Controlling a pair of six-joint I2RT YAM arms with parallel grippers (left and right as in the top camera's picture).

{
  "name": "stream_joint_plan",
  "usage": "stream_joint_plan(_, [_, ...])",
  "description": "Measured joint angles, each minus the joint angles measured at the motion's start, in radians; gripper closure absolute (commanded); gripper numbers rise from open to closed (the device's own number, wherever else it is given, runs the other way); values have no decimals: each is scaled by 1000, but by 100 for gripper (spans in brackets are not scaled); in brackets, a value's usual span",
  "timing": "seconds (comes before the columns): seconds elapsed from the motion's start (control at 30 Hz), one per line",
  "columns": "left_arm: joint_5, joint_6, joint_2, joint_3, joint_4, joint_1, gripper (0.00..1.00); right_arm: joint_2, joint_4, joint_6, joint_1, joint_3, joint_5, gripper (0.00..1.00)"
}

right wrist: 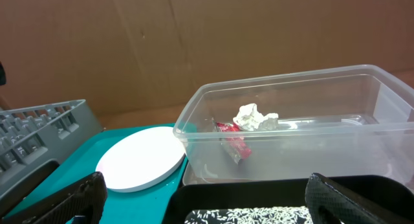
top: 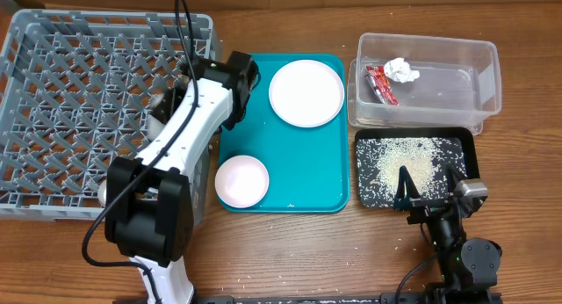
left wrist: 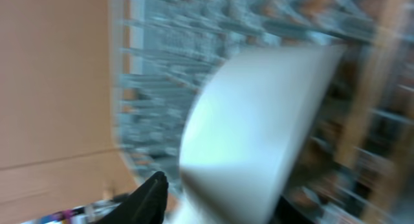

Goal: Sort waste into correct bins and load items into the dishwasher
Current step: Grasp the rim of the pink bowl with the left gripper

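My left gripper (top: 239, 76) hangs over the right part of the grey dish rack (top: 88, 102). In the blurred left wrist view it (left wrist: 220, 208) is opening around a greyish pale-green bowl (left wrist: 259, 120), with the rack (left wrist: 162, 56) behind. A pale plate (top: 306, 92) and a pink bowl (top: 241, 181) sit on the teal tray. The clear tub (top: 487, 76) holds the red wrapper (top: 381, 84) and the paper ball (top: 401, 71). Rice (top: 408, 159) lies in the black tray (top: 467, 144). My right gripper (top: 428, 185) is open and empty at that tray's near edge. The chopsticks are out of view.
The right wrist view shows the open fingers (right wrist: 210, 204) over the black tray (right wrist: 259, 198), the tub (right wrist: 362, 114) with wrapper (right wrist: 231, 136) and paper ball (right wrist: 254, 117), the plate (right wrist: 142, 158) and a rack corner (right wrist: 39, 127). A few rice grains lie on the table near the front.
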Motion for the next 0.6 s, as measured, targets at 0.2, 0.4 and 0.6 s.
stream_joint_plan(0.2, [325, 0, -29, 45, -2, 0, 33, 0, 0, 0, 0, 0, 1, 0])
stream_joint_plan(0.4, [771, 5, -187, 150, 27, 1, 11, 0, 1, 0, 0, 0, 0, 0])
stream_joint_plan(0.6, [1028, 32, -319, 166, -94, -4, 21, 0, 0, 0, 0, 0, 0, 0])
